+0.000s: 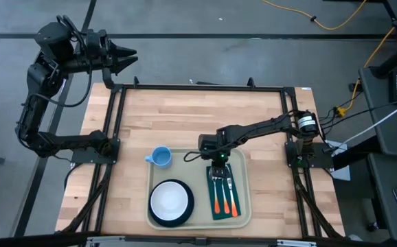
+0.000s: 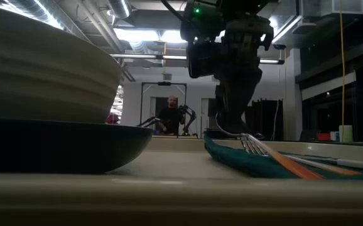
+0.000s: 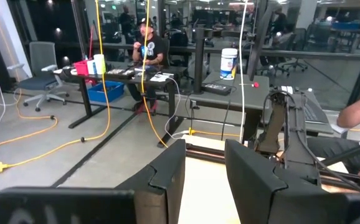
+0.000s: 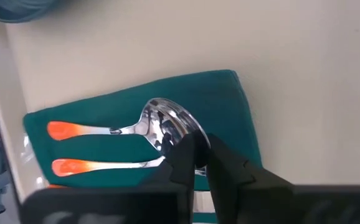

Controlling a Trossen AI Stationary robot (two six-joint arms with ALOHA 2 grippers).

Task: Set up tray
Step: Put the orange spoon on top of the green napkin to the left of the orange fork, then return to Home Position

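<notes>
Tray [image 1: 152, 180] sits right under the right gripper [image 1: 217, 167] and looks nearly set: plate [image 1: 172, 204] with bowl [image 1: 169, 200], blue cup [image 1: 160, 157], and napkin [image 1: 228, 191] carrying orange-handled cutlery. That gripper's fingers stand nearly pressed together over the spoon [image 4: 165, 126]; whether they pinch it is hard to tell. Left gripper [image 1: 124, 57] waits far off, slightly parted.

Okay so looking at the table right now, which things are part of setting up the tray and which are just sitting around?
Part of the job:
- tray
- dark plate with the white bowl on it
- blue cup
- green napkin
- orange-handled cutlery on the napkin
- right gripper, down over the napkin

Just lying about:
- left gripper, parked off the table's far left corner
- yellow cables on the floor
</notes>
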